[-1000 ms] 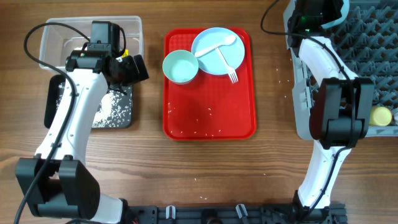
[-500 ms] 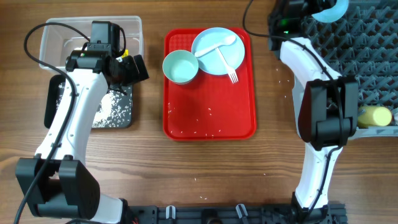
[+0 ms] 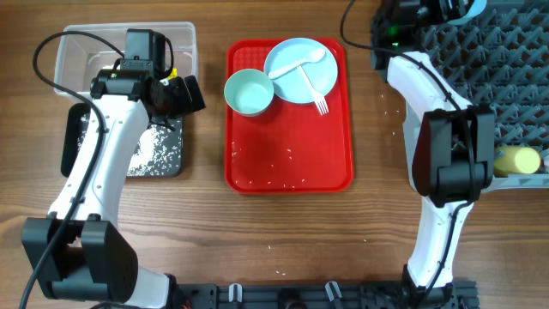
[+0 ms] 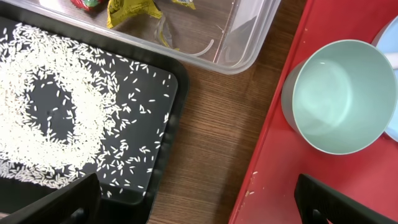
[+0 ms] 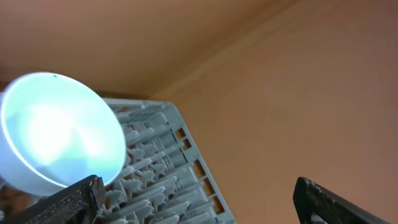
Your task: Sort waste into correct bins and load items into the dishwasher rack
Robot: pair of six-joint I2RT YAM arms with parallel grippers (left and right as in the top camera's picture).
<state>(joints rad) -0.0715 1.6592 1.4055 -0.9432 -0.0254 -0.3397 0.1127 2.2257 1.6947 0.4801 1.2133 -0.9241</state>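
Red flat plastic tray is lying mid-worktop, with a few loose white grains near its left edge. Further in, a round pale blue bowl is sitting upright at its far left corner, close against the round pale blue divided plate at the far right corner. On the plate, a white plastic fork is pointing its tines toward the near edge and a white plastic spoon is lying crosswise. Left gripper is hanging just off the tray's left edge, jaws spread wide and empty. The bowl is lying just to its right, so this arm is the nearer one. Right gripper is hovering at the far left corner of the grey pegged plastic rack, jaws fully apart, gripping nothing. A second pale blue bowl is leaning on the pegs beside it. Fetching the tray bowl, I am judging, is asking this arm to cross the worktop.
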